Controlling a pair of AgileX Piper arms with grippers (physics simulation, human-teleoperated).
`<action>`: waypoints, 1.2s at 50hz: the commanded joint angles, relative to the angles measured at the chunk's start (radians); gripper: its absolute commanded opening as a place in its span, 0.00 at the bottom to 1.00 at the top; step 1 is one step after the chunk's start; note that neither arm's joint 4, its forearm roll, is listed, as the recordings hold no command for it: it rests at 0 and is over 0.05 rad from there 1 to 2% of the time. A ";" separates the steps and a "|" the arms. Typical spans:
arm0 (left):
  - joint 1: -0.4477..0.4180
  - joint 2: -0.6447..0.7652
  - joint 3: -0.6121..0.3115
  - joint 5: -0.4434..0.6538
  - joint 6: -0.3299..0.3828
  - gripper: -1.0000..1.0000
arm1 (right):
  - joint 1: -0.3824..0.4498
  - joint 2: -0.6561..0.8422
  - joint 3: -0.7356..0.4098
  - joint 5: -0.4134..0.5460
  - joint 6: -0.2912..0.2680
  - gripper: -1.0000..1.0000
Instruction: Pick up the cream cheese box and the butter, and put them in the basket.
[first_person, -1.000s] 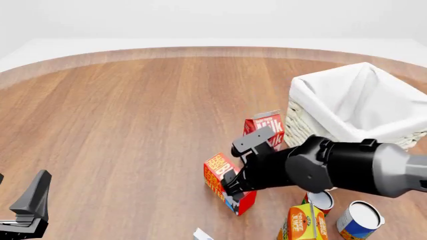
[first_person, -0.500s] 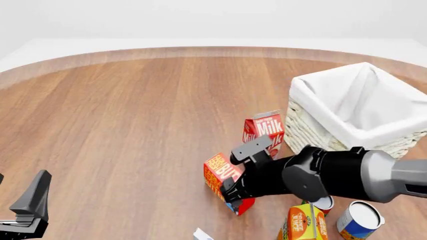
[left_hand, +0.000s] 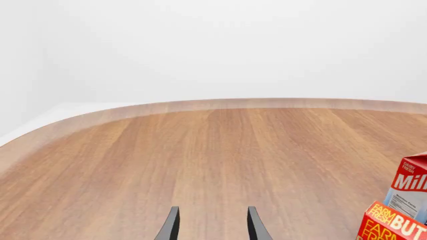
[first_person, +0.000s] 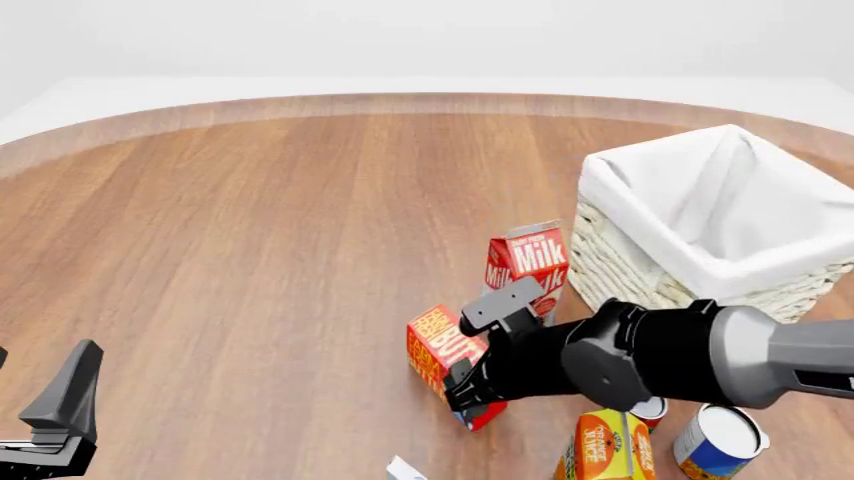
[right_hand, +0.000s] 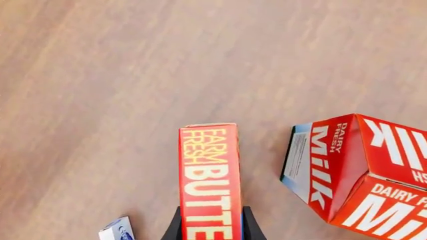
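The butter (first_person: 434, 345), a red oblong box, stands on its narrow side on the wooden table, left of the basket (first_person: 617, 258). My right gripper (right_hand: 211, 229) reaches down over its near end, with a finger against each long side, shut on it. In the front view the right gripper (first_person: 470, 388) is mostly hidden under its own black wrist. Only a white and pale-blue corner of the cream cheese box (first_person: 404, 468) (right_hand: 119, 230) shows, at the near edge. My left gripper (left_hand: 212, 225) stands open and empty over bare wood at the near left (first_person: 56, 425). The butter (left_hand: 393, 227) also shows there.
A red-and-white milk carton (first_person: 531, 258) (right_hand: 353, 165) (left_hand: 410, 187) stands upright between the butter and the basket. An orange juice carton (first_person: 611, 445) and two cans (first_person: 718, 437) (first_person: 649, 408) stand at the near right, close under the right arm.
The right arm has sunk lower and drawn slightly nearer over the butter, uncovering the milk carton. The butter and the left arm have not moved.
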 joint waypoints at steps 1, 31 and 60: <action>0.000 0.000 0.000 0.000 0.000 1.00 | -0.004 -0.003 0.000 0.001 0.005 0.00; 0.000 0.000 0.000 0.000 0.000 1.00 | 0.033 -0.139 -0.092 0.180 -0.055 0.00; 0.000 0.000 0.000 0.000 0.000 1.00 | 0.033 -0.309 -0.246 0.389 -0.153 0.00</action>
